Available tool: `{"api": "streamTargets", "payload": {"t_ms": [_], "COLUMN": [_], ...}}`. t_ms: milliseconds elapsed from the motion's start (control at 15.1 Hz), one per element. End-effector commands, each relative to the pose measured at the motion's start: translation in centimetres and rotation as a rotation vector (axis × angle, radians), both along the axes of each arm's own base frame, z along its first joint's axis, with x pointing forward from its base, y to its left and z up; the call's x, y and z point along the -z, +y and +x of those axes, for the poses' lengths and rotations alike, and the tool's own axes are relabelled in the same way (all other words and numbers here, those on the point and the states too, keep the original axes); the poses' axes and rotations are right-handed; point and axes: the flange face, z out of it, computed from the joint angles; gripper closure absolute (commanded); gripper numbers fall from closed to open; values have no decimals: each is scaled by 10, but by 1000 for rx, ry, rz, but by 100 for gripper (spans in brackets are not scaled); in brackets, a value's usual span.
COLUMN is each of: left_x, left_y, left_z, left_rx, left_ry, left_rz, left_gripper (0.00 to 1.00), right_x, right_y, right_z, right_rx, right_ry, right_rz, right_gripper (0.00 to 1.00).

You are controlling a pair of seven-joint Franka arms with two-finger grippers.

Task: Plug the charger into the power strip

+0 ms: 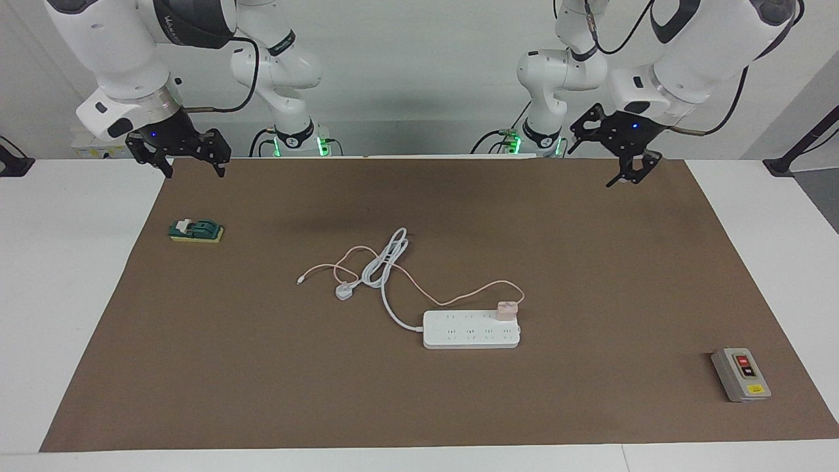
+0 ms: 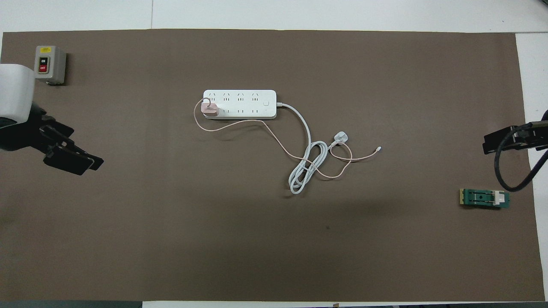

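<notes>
The pale pink charger (image 1: 505,310) (image 2: 210,110) stands plugged into an end socket of the white power strip (image 1: 459,335) (image 2: 246,97), at the end toward the left arm. Its thin pink cable loops across the mat and tangles with the strip's thick white cord. My left gripper (image 1: 600,164) (image 2: 83,149) hangs open and empty, high over the middle of the mat's left end, well away from the charger. My right gripper (image 1: 195,172) (image 2: 496,141) waits open and empty over the mat's edge at the right arm's end.
A grey box with red and black buttons (image 1: 741,373) (image 2: 49,64) sits at the mat's corner at the left arm's end, farther from the robots than the strip. A green block (image 1: 196,231) (image 2: 484,198) lies below the right gripper. The white three-pin plug (image 1: 344,290) (image 2: 341,137) rests mid-mat.
</notes>
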Motion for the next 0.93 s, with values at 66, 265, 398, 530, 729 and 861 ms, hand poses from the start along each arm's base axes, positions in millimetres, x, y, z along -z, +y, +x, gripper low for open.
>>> {"api": "streamTargets", "payload": {"t_ms": [66, 265, 398, 530, 729, 861], "left_x": [0, 1, -3, -3, -1, 2], "left_y": [13, 19, 35, 32, 32, 37], "left_z": [-8, -8, -11, -14, -15, -17], "left_rx": [-299, -424, -457, -462, -525, -539], "left_ry": [-12, -6, 3, -4, 7, 26], "left_rz": [209, 228, 233, 232, 245, 249], "left_gripper": [0, 0, 0, 0, 0, 0], "right_x": [-1, -1, -1, -1, -2, -2], "right_y": [0, 0, 0, 0, 0, 0], "right_z": [-5, -5, -5, -5, -5, -5], "right_rx": [10, 8, 8, 8, 6, 5], "right_ry": [0, 0, 0, 0, -1, -1], "right_rz": [2, 2, 2, 2, 2, 2], "right_gripper": [0, 0, 0, 0, 0, 0]}}
